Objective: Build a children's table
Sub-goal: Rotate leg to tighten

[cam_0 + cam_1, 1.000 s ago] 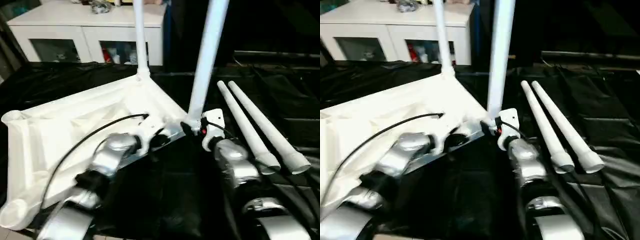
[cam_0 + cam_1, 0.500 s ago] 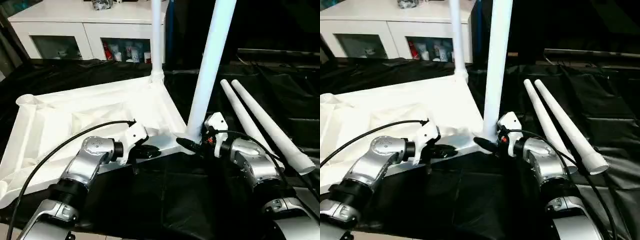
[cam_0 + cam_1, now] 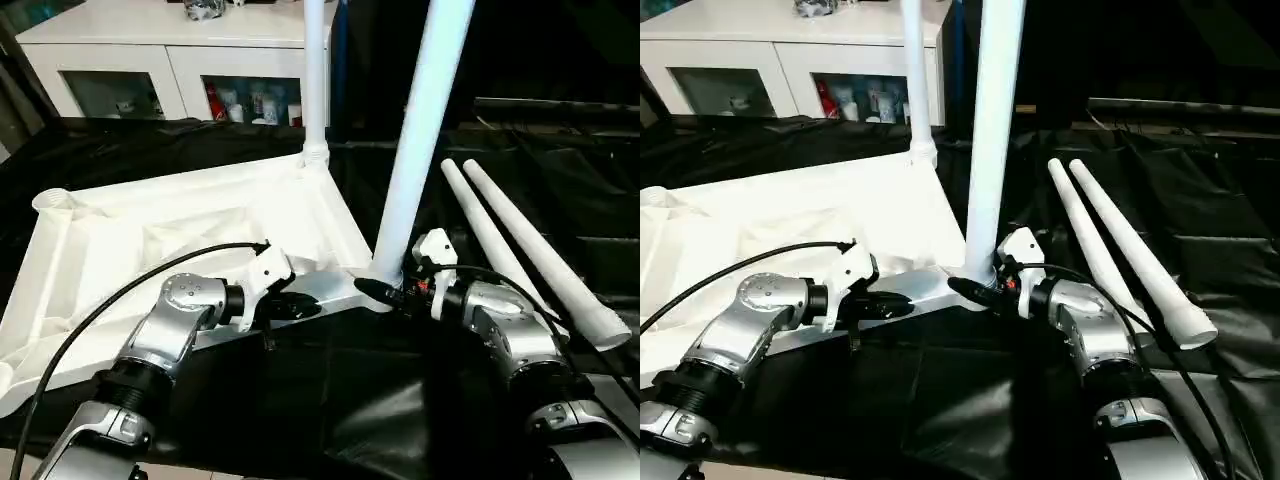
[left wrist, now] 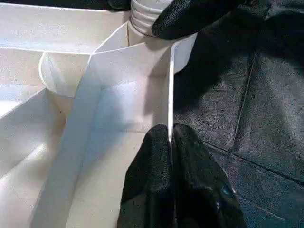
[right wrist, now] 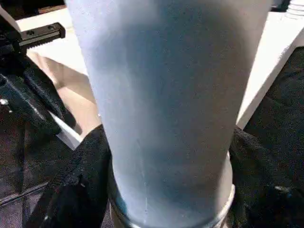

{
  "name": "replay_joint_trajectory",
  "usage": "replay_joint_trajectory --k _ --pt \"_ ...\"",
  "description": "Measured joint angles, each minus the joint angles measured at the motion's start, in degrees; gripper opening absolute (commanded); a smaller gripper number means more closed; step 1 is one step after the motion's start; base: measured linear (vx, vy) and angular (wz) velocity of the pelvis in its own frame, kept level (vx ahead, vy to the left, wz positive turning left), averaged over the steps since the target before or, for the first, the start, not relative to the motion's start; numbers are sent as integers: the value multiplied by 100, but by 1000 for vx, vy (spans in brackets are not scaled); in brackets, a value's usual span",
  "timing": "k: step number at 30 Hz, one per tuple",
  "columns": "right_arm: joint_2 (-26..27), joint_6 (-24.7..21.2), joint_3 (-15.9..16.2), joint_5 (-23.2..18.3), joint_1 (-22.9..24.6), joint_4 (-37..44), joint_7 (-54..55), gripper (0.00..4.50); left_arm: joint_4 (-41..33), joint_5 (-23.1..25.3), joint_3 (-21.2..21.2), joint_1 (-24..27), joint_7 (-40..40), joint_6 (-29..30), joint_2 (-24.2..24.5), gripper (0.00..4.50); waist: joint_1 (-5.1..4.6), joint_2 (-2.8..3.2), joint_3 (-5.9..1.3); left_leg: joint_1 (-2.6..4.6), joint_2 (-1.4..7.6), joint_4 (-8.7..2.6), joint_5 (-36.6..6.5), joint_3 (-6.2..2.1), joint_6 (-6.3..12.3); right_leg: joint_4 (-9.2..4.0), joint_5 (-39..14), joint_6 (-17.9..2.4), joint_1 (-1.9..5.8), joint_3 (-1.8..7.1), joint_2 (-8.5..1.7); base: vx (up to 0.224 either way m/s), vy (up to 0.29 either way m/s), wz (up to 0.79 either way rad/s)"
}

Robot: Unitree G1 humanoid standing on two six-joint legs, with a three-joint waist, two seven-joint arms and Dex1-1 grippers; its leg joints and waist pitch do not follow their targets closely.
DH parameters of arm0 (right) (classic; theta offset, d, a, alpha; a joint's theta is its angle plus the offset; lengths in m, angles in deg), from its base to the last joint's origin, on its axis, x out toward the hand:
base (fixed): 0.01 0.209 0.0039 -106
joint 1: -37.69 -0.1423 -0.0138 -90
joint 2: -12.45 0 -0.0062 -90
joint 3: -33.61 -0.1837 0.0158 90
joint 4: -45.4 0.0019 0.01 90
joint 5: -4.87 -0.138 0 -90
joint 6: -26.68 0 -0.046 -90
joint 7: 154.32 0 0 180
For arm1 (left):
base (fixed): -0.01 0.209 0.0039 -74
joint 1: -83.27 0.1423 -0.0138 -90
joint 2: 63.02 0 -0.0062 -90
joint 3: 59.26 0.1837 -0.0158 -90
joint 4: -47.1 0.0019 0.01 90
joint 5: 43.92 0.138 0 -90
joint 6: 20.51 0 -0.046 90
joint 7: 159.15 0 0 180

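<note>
We see no readable writing. The white cabinet [image 3: 170, 60] holds small items behind glass doors. The tabletop [image 3: 150, 250] lies underside-up on the black-covered desk [image 3: 560, 200], two legs [image 3: 420, 140] socketed, two loose legs [image 3: 520, 250] beside. Left claw [image 4: 170, 142] pinches its rim; right claw [image 3: 385, 292] clasps the near upright leg's base

right claw [image 3: 975, 290] turned sideways and narrowed around upright leg [image 3: 415, 150], both forearms swung outward

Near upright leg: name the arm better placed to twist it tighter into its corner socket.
Right. The right gripper brackets the near upright leg at its base, while the left gripper is shut on the tabletop rim, steadying it.
</note>
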Motion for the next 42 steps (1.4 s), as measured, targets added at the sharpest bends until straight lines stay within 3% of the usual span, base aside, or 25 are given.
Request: replay_joint_trajectory --k 10,14,18,21,24,26,29,32,36,37,38,40,42 --pt "398 35 -277 -1 209 123 1107 275 296 117 -1 -185 -401 -5 -254 0 -11 -4 2 14 -4 22 -15 0 -27 29 3 -3 6 11 -5 0 0 0" --pt "899 -28 -568 281 -53 -171 3278 274 1120 418 23 -774 -1389 4 -951 0 9 -5 3 25 -14 21 -14 0 -29 21 9 -7 28 17 -11 0 0 0" --pt "1015 26 -620 493 -95 -217 4190 274 1526 490 59 -1029 -1809 12 -1333 0 28 19 -11 26 -18 7 -11 10 -24 -20 12 -2 65 28 -12 0 0 0" --pt "1019 139 -658 503 -46 -225 4193 274 1627 490 59 -1048 -1817 -75 -1381 0 29 57 -31 27 -23 8 -9 9 -18 -42 13 -1 86 28 -15 0 0 0" --pt "1034 163 -745 419 -41 -225 4114 344 1650 491 59 -1048 -1813 -138 -1389 0 25 72 -34 24 -27 7 -5 8 -11 -42 14 -1 88 28 -19 0 0 0" --pt "1083 184 -776 382 -37 -225 4079 346 1743 495 44 -1092 -1814 -206 -1381 0 9 75 -34 23 -26 5 -5 6 -11 -40 14 0 87 23 -18 0 0 0" --pt "1102 277 -767 389 -11 -225 4079 384 1807 495 0 -1125 -1821 -254 -1375 0 -9 78 -32 18 -24 1 -5 3 -12 -40 15 1 81 18 -19 0 0 0" --pt "1080 403 -730 389 82 -123 4059 384 1874 495 -34 -1143 -1822 -426 -1389 0 0 86 -28 6 -24 -4 -5 3 -11 -40 15 2 71 16 -18 0 0 0" --pt "953 517 -796 153 448 415 3604 384 1837 466 -149 -1059 -1870 -751 -1404 0 33 77 -21 -37 -22 -5 13 5 16 -37 13 13 27 15 -18 0 0 0" --pt "910 534 -796 92 536 554 3463 387 1775 396 -206 -995 -1865 -829 -1404 28 44 76 -20 -51 -21 -1 38 5 56 -34 13 18 13 14 -18 0 0 0" --pt "876 546 -795 37 584 649 3355 387 1744 274 -305 -930 -1866 -924 -1423 28 53 68 -16 -68 -18 3 39 4 59 -32 13 19 0 12 -17 0 0 0" --pt "817 567 -796 -44 693 877 3177 387 1494 -5 -474 -876 -1862 -1108 -1493 57 82 14 20 -112 -7 19 39 1 62 -21 14 19 -35 2 -13 0 0 0" --pt "785 566 -795 -158 786 1116 3007 387 1080 -205 -559 -865 -1785 -1102 -1506 63 66 -4 30 -122 -5 30 33 4 71 -20 14 18 -43 5 -12 0 0 0"
